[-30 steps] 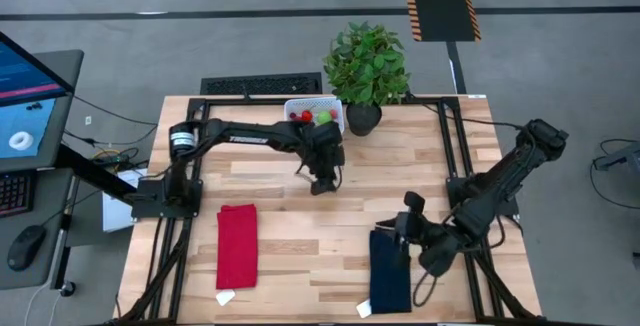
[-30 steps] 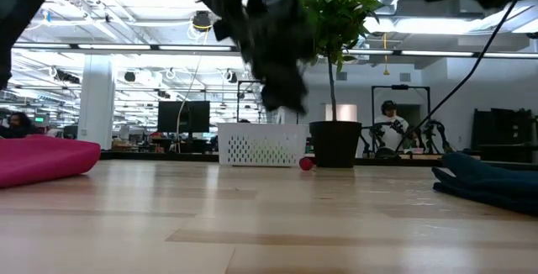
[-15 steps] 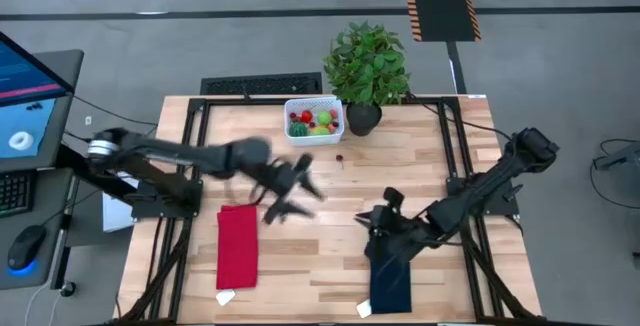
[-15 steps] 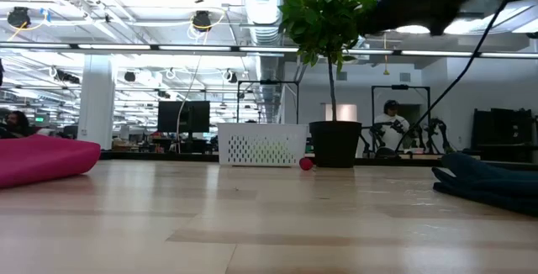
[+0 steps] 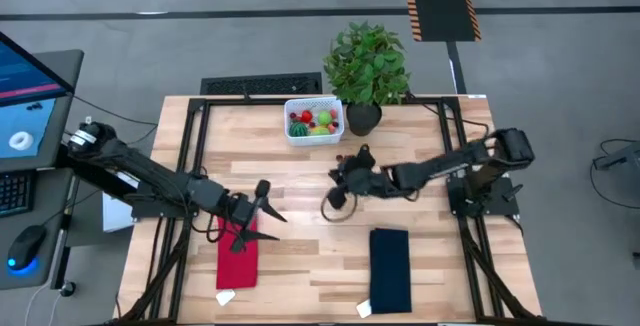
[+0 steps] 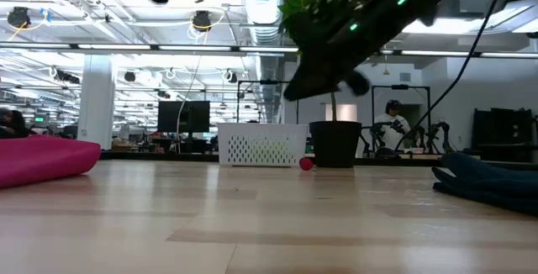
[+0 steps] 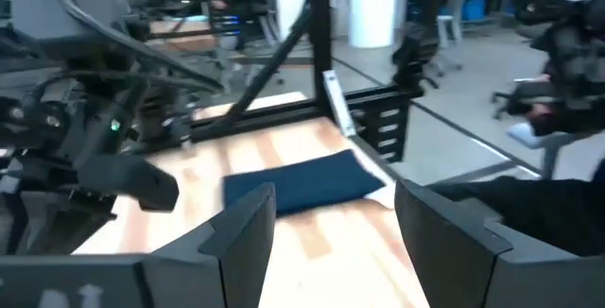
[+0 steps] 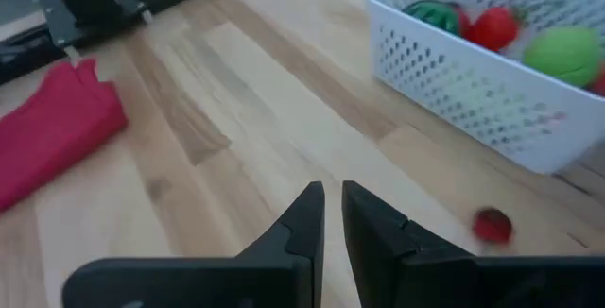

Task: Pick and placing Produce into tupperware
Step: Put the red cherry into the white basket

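One red produce piece (image 8: 492, 224) beside white basket (image 8: 473, 81), no readable writing.

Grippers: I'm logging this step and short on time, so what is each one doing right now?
Left gripper: open, holding nothing, over the red cloth.
Right gripper: nearly shut, empty, near the small red fruit.

overhead and table-level views both show the white basket (image 5: 314, 119).

Bright overhead lighting, soft shadows, arms motion-blurred
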Available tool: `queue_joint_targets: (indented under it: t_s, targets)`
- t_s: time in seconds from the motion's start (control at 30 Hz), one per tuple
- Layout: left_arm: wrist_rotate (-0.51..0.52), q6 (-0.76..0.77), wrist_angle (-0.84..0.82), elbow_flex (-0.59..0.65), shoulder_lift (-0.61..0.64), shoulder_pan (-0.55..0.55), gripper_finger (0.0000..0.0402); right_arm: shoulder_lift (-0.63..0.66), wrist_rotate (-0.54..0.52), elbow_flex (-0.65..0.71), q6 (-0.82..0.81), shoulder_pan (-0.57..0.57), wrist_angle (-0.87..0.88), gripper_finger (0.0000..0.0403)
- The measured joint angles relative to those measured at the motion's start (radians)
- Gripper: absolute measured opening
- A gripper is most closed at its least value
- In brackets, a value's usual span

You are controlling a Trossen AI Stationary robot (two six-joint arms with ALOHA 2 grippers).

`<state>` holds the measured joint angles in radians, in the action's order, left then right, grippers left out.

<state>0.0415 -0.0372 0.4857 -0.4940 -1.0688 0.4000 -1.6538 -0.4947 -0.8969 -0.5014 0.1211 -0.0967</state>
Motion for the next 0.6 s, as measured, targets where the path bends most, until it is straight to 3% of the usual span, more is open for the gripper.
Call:
queue_joint_targets:
  t_s: [0.13, 0.2, 0.3, 0.47, 0.6]
  targets:
    - [0.061, 0.003, 0.048, 0.130, 0.104, -0.030, 0.0209, -0.089, 0.175, -0.002, 0.034, -0.084, -0.200, 0.0066]
    - [0.044, 0.007, 0.098, 0.192, 0.164, -0.057, 0.0209, -0.126, 0.199, -0.001, 0.029, -0.109, -0.260, 0.0066]
    - [-0.008, 0.010, 0.105, 0.257, 0.262, -0.105, 0.0209, -0.138, 0.119, 0.000, -0.018, -0.125, -0.199, 0.0066]
    - [0.007, 0.016, 0.032, 0.356, 0.423, -0.189, 0.0209, -0.118, -0.005, 0.002, -0.140, -0.129, 0.027, 0.0066]
    - [0.017, 0.019, 0.019, 0.426, 0.518, -0.246, 0.0209, -0.100, 0.010, 0.000, -0.260, -0.130, 0.112, 0.0066]
